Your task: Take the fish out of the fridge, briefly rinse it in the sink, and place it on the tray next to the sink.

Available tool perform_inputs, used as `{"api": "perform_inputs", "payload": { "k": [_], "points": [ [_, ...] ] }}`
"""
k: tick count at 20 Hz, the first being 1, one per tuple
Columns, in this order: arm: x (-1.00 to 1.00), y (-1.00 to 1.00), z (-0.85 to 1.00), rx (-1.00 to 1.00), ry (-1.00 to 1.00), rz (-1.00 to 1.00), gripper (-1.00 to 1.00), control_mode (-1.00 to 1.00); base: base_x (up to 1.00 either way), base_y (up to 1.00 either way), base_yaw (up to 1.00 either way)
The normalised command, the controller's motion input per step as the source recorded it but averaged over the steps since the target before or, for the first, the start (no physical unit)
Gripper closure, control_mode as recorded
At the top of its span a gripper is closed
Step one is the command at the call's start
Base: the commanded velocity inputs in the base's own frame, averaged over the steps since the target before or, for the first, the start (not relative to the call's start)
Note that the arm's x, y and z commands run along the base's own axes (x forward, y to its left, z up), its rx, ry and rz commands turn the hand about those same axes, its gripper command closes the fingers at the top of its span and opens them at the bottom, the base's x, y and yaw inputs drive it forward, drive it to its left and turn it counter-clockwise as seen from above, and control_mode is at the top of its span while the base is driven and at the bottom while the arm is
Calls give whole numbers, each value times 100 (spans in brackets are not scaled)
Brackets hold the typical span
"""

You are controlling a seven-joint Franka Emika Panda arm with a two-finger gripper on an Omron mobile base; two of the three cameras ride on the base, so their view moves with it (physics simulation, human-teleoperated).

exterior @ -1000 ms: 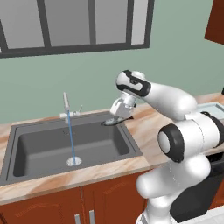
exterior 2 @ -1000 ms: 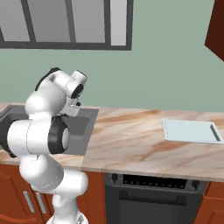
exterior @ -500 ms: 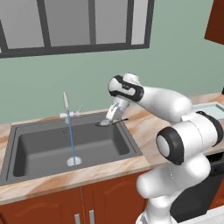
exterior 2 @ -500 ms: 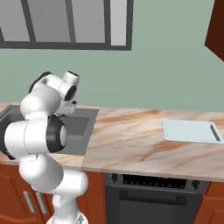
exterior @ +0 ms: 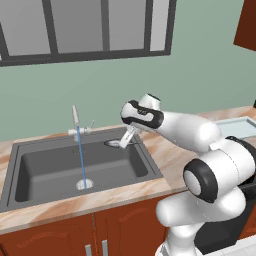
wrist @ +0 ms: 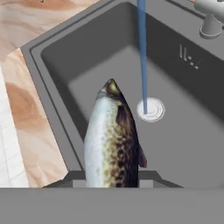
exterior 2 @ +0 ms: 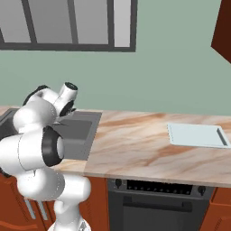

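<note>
Fish (wrist: 111,140) tail cut off (hand view's bottom).

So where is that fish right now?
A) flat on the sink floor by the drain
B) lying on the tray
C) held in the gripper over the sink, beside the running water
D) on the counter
C: the fish hangs from the gripper above the sink, just beside the stream of water, not yet under it.

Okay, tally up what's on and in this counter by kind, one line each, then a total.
Fish: 1
Sink: 1
Tap: 1
Tray: 1
Total: 4
</note>
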Motion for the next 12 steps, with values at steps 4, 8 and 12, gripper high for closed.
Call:
{"api": "perform_inputs", "payload": {
  "k": [4, 8, 12],
  "points": [
    [28, 28, -42, 10, -3, 10, 100, -100, 0, 0, 0],
    [39, 42, -37, 4, -1, 11, 100, -100, 0, 0, 0],
    [43, 39, -32, 7, -1, 11, 100, -100, 0, 0, 0]
  ]
}}
